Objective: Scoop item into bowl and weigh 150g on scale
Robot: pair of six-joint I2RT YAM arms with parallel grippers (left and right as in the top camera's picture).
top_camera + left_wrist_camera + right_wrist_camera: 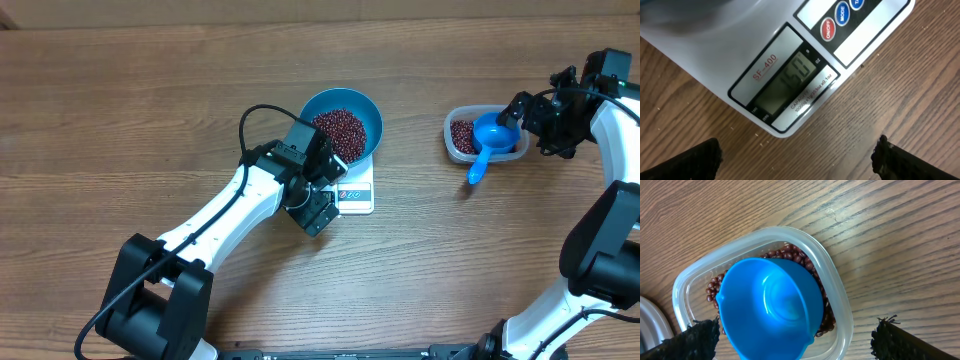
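The blue bowl (pixel 368 112) stands on the white scale (pixel 356 197) at mid-table, with a heap of red-brown beans (pixel 338 132) inside. In the left wrist view the scale (pixel 790 50) fills the upper frame and its display (pixel 790 77) reads 150. My left gripper (pixel 320 203) (pixel 799 150) hovers open over the wood just in front of the scale's display edge, holding nothing. My right gripper (pixel 522 110) (pixel 797 330) is open above the right side of the bean tub, with nothing gripped.
A clear plastic tub (pixel 452 128) (pixel 840 300) at the right holds more beans (pixel 462 134) (pixel 795 255). A blue scoop (pixel 490 133) (pixel 770 305) rests in it, its handle (pixel 476 170) poking over the front rim. A few crumbs lie by the scale.
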